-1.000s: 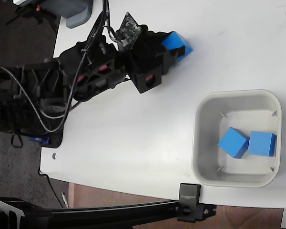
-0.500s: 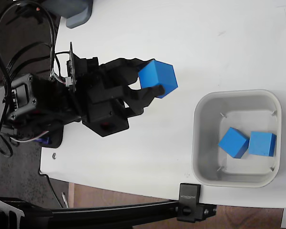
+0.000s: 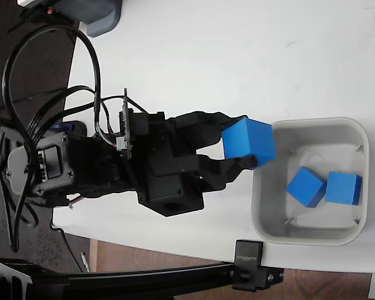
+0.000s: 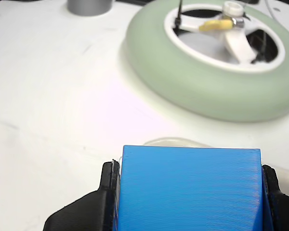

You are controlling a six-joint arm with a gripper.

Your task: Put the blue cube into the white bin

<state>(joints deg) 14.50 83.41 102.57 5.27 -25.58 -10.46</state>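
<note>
**Tool carries blue cube at the bin's edge**

Tool [image 3: 240, 149] is clenched on the blue cube [image 3: 249, 142], one black finger on each side, so the cube rides clear of the worktop [image 3: 237, 62] and can be let go from above. In the fixed view the cube overlaps the near rim of the white bin [image 3: 260, 187], which lies just ahead of the tool; judging by this, it is not yet fully over the hollow. Two more blue cubes [image 3: 325, 186] lie touching inside the bin, beyond the tool.

The wrist view shows the held cube low in the middle, between the black fingertips, where it hides nearly all of the bin. A pale green ring [image 4: 207, 72] lies farther ahead; what it is cannot be told.
</note>
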